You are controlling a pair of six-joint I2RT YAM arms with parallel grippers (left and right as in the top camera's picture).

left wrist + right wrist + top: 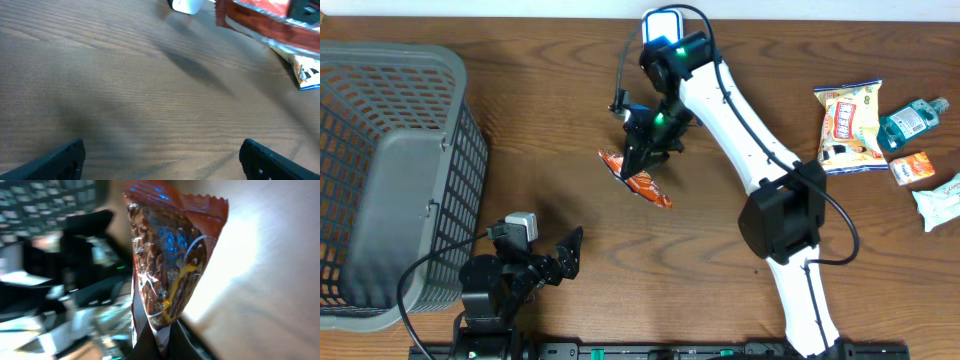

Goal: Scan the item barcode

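The item, an orange-brown snack packet (pixel 642 182), hangs over the middle of the table. My right gripper (pixel 643 148) is shut on its middle. In the right wrist view the packet (pixel 170 265) stands up from between the dark fingers (pixel 145 342), with my right gripper (pixel 160 337) pinching its middle. No barcode can be made out. My left gripper (pixel 567 250) rests low at the front left, open and holding nothing. In the left wrist view my left gripper (pixel 162 160) shows bare wood between its fingertips (pixel 65 157), and the packet (pixel 270 25) is far ahead.
A grey mesh basket (pixel 390 180) fills the left side. A white device (pixel 661 22) stands at the back edge behind the right arm. At the right lie a yellow snack bag (pixel 848 125), a teal bottle (pixel 910 120), a small orange pack (pixel 913 167) and a white packet (pixel 940 200).
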